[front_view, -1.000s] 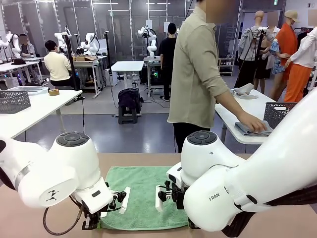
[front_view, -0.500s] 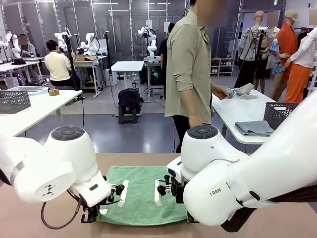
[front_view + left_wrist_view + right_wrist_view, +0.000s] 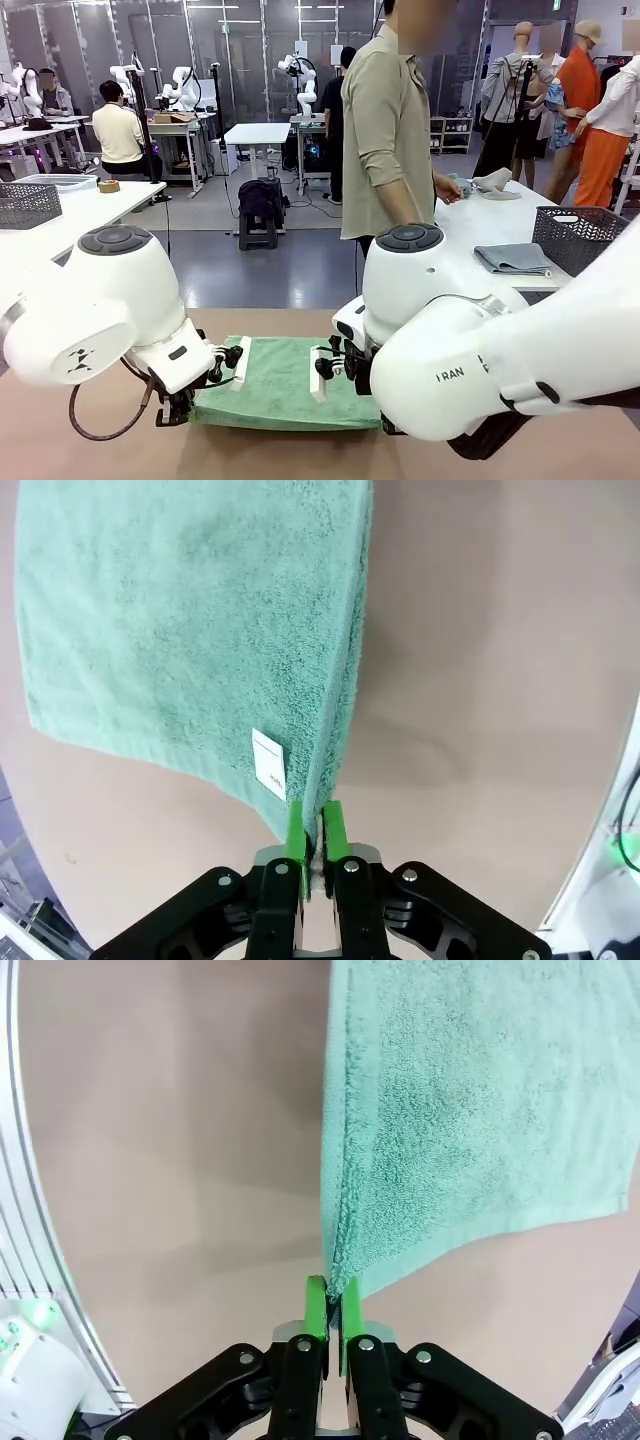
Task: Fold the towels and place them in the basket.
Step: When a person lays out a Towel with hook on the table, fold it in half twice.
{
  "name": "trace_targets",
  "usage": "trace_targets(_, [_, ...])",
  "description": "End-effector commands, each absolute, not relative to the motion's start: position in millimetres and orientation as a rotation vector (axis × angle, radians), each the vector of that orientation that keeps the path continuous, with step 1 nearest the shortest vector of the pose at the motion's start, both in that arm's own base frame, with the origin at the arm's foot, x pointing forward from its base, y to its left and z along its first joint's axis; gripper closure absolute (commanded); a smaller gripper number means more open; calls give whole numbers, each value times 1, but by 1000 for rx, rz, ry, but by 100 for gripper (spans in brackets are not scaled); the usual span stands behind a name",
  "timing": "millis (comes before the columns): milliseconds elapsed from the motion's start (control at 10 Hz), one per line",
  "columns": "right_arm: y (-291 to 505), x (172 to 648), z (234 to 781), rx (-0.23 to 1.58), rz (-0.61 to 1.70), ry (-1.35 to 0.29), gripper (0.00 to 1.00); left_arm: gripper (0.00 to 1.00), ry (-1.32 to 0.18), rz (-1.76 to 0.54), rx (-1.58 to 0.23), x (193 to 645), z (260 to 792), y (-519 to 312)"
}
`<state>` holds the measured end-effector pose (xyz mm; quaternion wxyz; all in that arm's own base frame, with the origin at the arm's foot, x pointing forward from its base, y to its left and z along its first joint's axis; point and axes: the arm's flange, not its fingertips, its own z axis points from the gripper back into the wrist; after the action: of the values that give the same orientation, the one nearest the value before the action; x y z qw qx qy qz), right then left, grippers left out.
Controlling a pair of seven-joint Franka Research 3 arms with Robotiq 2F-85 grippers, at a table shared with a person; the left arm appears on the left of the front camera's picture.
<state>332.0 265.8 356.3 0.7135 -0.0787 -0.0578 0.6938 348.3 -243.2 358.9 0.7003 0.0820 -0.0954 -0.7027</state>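
Two near corners of the green towel point(image 3: 283, 375) are gripped: left end effector point(image 3: 312, 828) and right end effector point(image 3: 330, 1305) each clenched on one. Held edge is lifted off the desk point(image 3: 260, 460); remainder lies beyond both, toward the desk's far edge.

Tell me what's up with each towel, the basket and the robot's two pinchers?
green towel: near edge raised, far part flat on the table.
left gripper: shut on a corner of the green towel.
right gripper: shut on the other near corner.
grey towel: folded, on the far table.
basket: upright beside it; inside hidden.
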Motion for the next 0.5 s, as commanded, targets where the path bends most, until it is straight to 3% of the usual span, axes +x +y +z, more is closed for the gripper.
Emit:
trace_targets(0, [261, 316, 363, -197, 1541, -106, 93, 92, -181, -1558, 163, 318, 365, -226])
trace_targets(400, [257, 304, 363, -183, 1532, -115, 93, 92, -142, -1583, 151, 293, 363, -222])
